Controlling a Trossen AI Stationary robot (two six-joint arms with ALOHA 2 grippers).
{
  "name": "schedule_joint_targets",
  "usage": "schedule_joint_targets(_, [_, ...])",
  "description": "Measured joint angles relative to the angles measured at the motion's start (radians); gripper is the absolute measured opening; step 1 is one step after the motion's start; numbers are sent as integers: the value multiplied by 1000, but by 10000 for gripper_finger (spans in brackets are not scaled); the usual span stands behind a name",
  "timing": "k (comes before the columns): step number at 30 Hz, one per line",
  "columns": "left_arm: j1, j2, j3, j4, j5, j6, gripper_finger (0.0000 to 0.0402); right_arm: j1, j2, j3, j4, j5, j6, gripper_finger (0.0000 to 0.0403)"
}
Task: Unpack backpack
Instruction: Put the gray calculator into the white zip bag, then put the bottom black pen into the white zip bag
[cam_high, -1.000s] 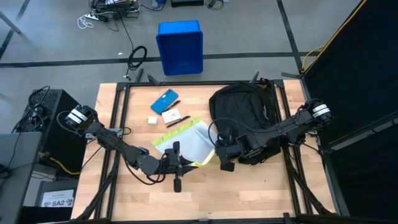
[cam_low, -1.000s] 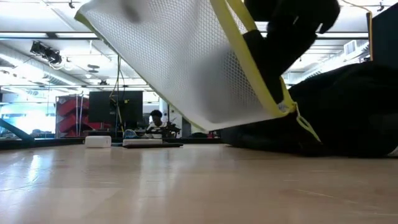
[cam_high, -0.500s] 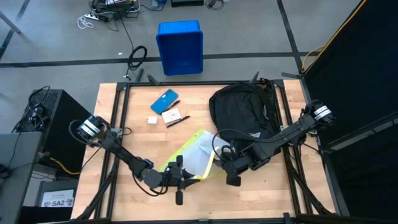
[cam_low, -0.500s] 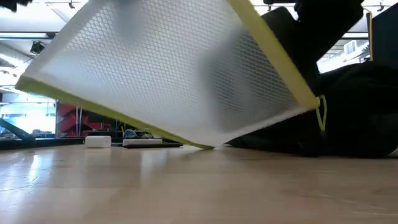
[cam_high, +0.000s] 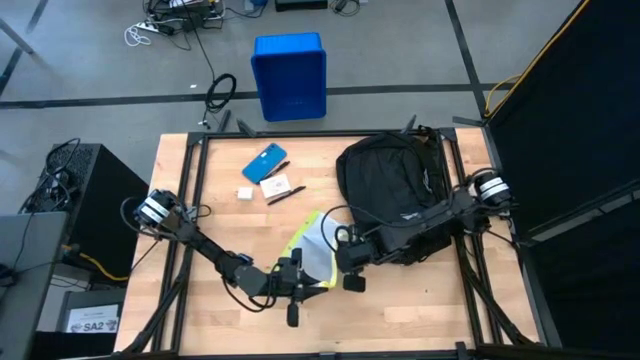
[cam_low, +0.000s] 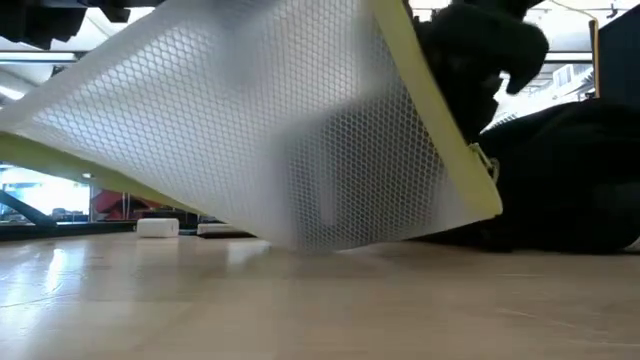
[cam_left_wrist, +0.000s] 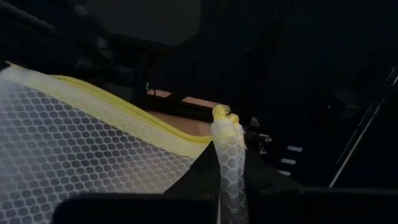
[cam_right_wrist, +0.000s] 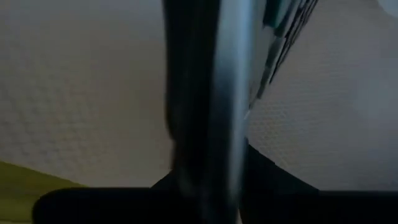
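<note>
A white mesh pouch (cam_high: 316, 254) with yellow edging hangs tilted between my two grippers over the table's middle. Its lowest corner (cam_low: 300, 243) is at the wood, seemingly touching it. My left gripper (cam_high: 297, 280) is shut on the pouch at the near side. My right gripper (cam_high: 343, 262) stands against the pouch's right end, next to the yellow edge and its zip pull (cam_low: 484, 163). The black backpack (cam_high: 394, 184) lies on its side at the far right of the table, behind my right arm. My left gripper pinches a corner of the pouch (cam_left_wrist: 227, 151) between its two fingers, where the yellow edge ends and the mesh is bunched into a narrow strip. The fingers come level from the table's left. The rest of the pouch hangs away from it, sloping down.
A blue phone (cam_high: 264, 161), a white card (cam_high: 275, 186), a small white block (cam_high: 245, 194) and a pen (cam_high: 286, 196) lie at the far left of the table. A blue bin (cam_high: 290, 75) stands on the floor beyond the far edge. Bare wood lies near.
Both grippers have come down and toward the table's near edge with the pouch. My right gripper then went back toward the left one. The pouch, spread nearly flat before, now stands steeper and narrower from above, with its lowest corner down at the table.
</note>
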Motion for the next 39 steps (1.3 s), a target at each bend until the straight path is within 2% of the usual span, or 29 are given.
schedule_joint_targets(4, [0, 0, 0, 4, 14, -1, 0, 2, -27, -7, 8, 10, -36, 67])
schedule_joint_targets(9, [-1, 0, 0, 5, 37, -1, 0, 9, -60, -5, 19, 73, -69, 94])
schedule_joint_targets(17, [-1, 0, 0, 6, 43, -1, 0, 40, -64, -5, 26, 129, -121, 66])
schedule_joint_targets(22, [-1, 0, 0, 5, 46, -1, 0, 62, -64, 16, -10, 128, -166, 70])
schedule_joint_targets(34, [-1, 0, 0, 1, 79, -3, 0, 109, -65, 41, -12, 141, -228, 162])
schedule_joint_targets(39, [-1, 0, 0, 0, 81, -3, 0, 120, -68, 51, -53, 141, -232, 188])
